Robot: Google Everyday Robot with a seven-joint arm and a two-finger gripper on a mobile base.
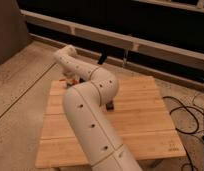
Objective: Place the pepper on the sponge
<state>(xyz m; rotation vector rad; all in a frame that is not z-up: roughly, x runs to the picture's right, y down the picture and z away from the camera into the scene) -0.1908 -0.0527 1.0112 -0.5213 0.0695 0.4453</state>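
Observation:
My white arm rises from the bottom of the camera view, bends at an elbow (pixel 102 87) over the wooden table (pixel 140 115) and reaches back to the table's far left corner. The gripper (pixel 68 74) hangs there below the wrist, mostly hidden by the forearm. A small orange-red bit, apparently the pepper (pixel 70 80), shows right under it at the table's far left. I cannot tell whether the gripper holds it. The sponge is hidden.
A small black oblong block (pixel 111 106) lies on the table just right of the elbow. Dark cables (pixel 187 117) trail on the floor to the right. A low ledge (pixel 145 45) runs behind the table.

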